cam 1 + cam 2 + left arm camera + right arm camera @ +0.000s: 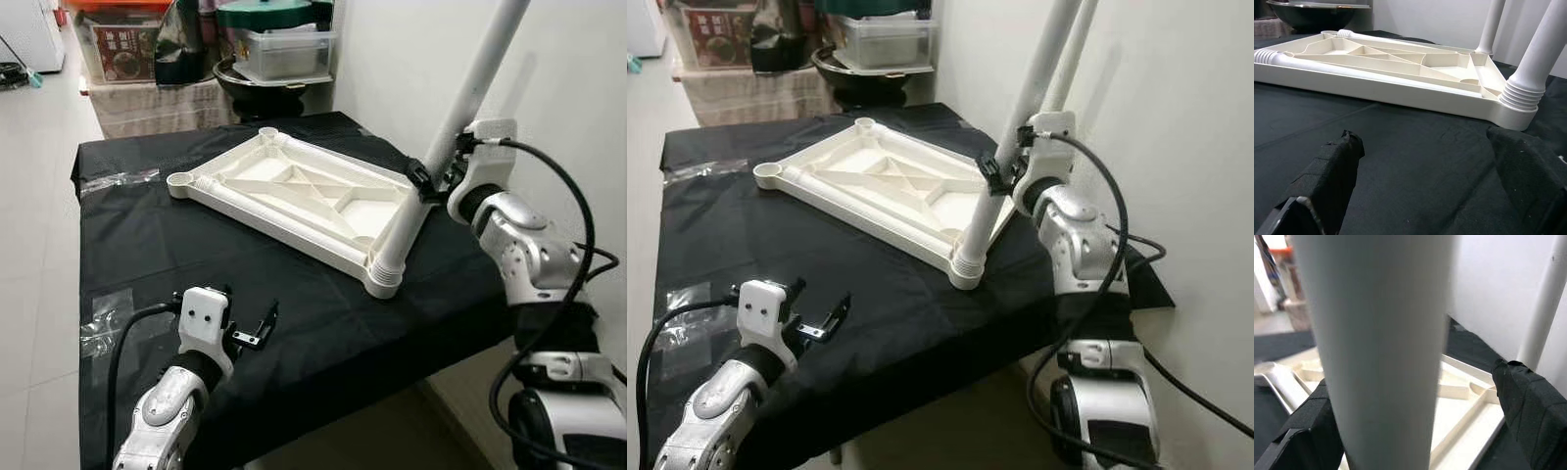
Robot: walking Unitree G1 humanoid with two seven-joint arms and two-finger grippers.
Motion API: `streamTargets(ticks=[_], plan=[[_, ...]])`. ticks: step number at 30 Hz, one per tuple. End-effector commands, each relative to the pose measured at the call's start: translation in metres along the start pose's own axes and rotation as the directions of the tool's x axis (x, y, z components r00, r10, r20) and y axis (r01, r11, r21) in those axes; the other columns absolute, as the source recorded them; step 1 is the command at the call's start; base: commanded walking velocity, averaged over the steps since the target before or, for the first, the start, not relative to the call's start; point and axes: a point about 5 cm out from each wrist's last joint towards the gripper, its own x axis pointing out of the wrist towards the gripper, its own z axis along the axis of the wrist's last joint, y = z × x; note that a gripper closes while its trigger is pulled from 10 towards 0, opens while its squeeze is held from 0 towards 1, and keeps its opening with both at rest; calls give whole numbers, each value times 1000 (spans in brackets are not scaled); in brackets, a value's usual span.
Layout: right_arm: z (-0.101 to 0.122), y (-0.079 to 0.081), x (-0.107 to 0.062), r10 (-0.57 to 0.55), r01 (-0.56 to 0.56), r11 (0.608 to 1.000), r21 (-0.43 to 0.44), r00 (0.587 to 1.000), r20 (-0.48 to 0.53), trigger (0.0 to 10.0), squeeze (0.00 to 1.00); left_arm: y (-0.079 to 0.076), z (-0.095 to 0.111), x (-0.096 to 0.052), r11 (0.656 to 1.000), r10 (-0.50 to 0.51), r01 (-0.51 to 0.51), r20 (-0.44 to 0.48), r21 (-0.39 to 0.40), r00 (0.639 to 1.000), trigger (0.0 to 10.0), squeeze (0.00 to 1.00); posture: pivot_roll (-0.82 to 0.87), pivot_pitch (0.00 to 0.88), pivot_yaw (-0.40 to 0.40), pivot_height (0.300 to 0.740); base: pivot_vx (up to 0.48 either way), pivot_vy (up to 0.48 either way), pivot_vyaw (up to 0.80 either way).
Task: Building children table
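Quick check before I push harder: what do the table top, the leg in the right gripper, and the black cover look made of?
Table top: looks like moulded cream plastic, with underside ribs and a slight sheen. Leg in the right gripper: seemingly the same smooth plastic, ridged collar at its base. Black cover: likely thin matte fabric; it wrinkles.

Head stereo pair is aimed forward and down at the black-draped counter (294, 313); the upturned tabletop (294, 196) toward 12 o'clock is shared. Left wrist view is set low, skimming the cloth at the tabletop. Right wrist view is pressed close against the leg (1381, 342).
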Motion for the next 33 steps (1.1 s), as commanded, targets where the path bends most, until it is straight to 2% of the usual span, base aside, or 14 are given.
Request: streamTargets(ticks=[1, 2, 6, 9, 25, 26, 30, 31, 32, 33], plan=[[4, -3, 0, 32, -33, 999, 41, 999, 27, 10000, 0, -2, -2, 1, 1000, -12, 12, -5, 2, 1000, 10000, 0, 58, 0, -82, 740, 0, 0, 0], [5, -2, 1, 89, -92, 993, 70, 995, 46, 10000, 0, -2, -2, 1, 1000, -12, 12, -5, 3, 1000, 10000, 0, 58, 0, -82, 740, 0, 0, 0], [5, -3, 2, 112, -116, 990, 80, 992, 53, 10000, 0, -2, -2, 1, 1000, -13, 13, -5, 3, 1000, 10000, 0, 58, 0, -82, 740, 0, 0, 0], [5, -3, 2, 210, -220, 966, 135, 974, 81, 10000, 0, -2, -2, 1, 1000, -12, 12, -6, 5, 1000, 10000, 0, 62, 0, -86, 740, 0, 0, 0], [-3, -14, 5, 361, -364, 929, 61, 931, 55, 9922, 0, -1, -3, 0, 1000, -10, 10, -8, 8, 1000, 10000, 0, 75, 0, -95, 740, 0, 0, 0], [-4, -16, 5, 380, -383, 922, 56, 924, 51, 9333, 0, -1, -3, 0, 1000, -10, 10, -7, 9, 1000, 10000, 0, 75, 0, -96, 740, 0, 0, 0], [-6, -18, 5, 393, -395, 917, 46, 918, 46, 8980, 0, -1, -3, 0, 1000, -11, 11, -7, 11, 1000, 10000, 0, 75, 0, -96, 740, 0, 0, 0], [-6, -19, 6, 406, -407, 913, 38, 913, 43, 4196, 0, -1, -3, 0, 1000, -12, 12, -7, 11, 1000, 10000, 0, 80, 0, -98, 740, 0, 0, 0], [-6, -19, 6, 406, -407, 913, 38, 913, 43, 4196, 0, -1, -3, 0, 1000, -12, 12, -7, 11, 1000, 10000, 0, 80, 0, -98, 740, 0, 0, 0], [-7, -19, 6, 421, -423, 906, 28, 906, 39, 1412, 0, -1, -2, 0, 1000, -12, 12, -7, 12, 1000, 10000, 0, 83, 0, -98, 740, 0, 0, 0]])
